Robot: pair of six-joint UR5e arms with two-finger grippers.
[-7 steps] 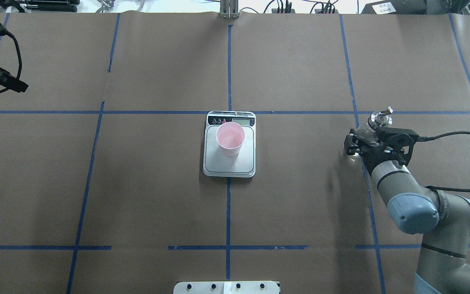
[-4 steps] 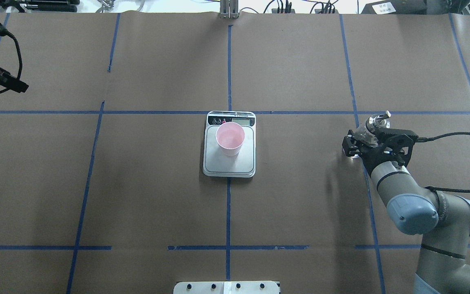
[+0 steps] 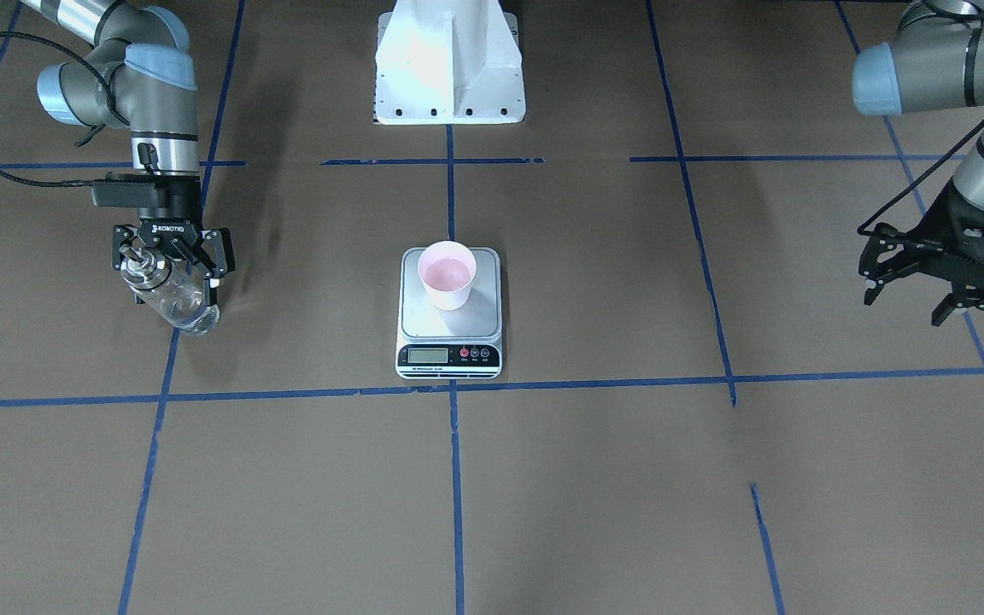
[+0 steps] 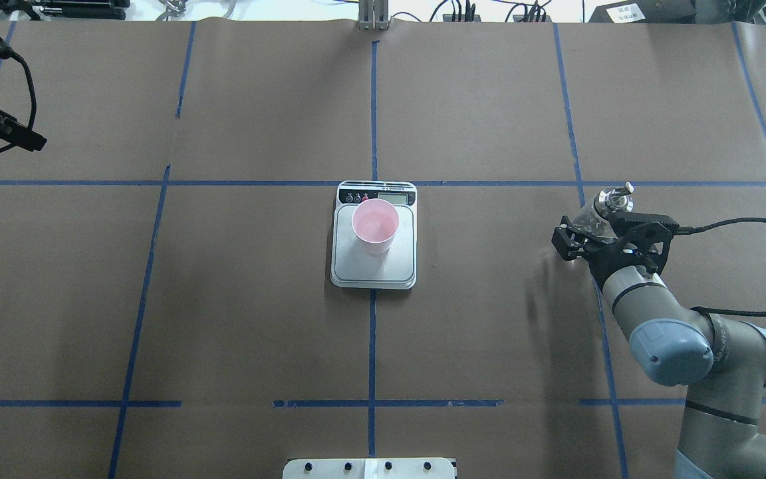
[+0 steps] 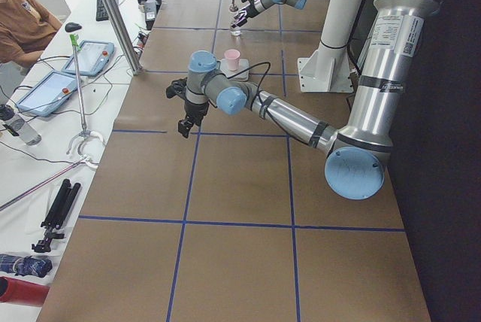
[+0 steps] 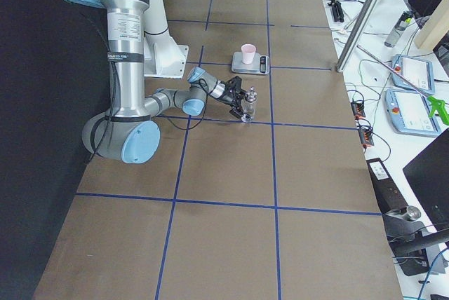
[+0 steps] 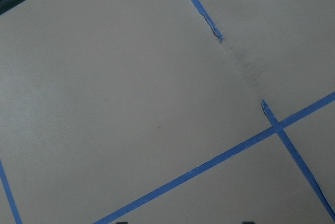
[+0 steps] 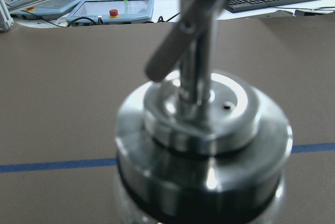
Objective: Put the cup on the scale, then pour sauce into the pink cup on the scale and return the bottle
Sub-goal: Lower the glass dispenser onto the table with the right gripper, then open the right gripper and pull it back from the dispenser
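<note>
Worktop, brown paper gridded with blue tape lines. Wide bare paper lay on every side of the scale, which sat mid-worktop on the centre tape line, well apart from both arms.

Right claw was open around the bottle just under its silver cap, out on the robot's right beside a tape line. The bottle's base was at or near the paper; contact could not be judged. The clear glass gave no readable fill level.

Left claw hung with fingers spread, holding nothing, above bare paper far out on the robot's left.

The cup stood upright on the scale's platform, near the middle. Pink inside; any liquid in it could not be made out.

Count: one cup, one scale, one bottle, two claws.
</note>
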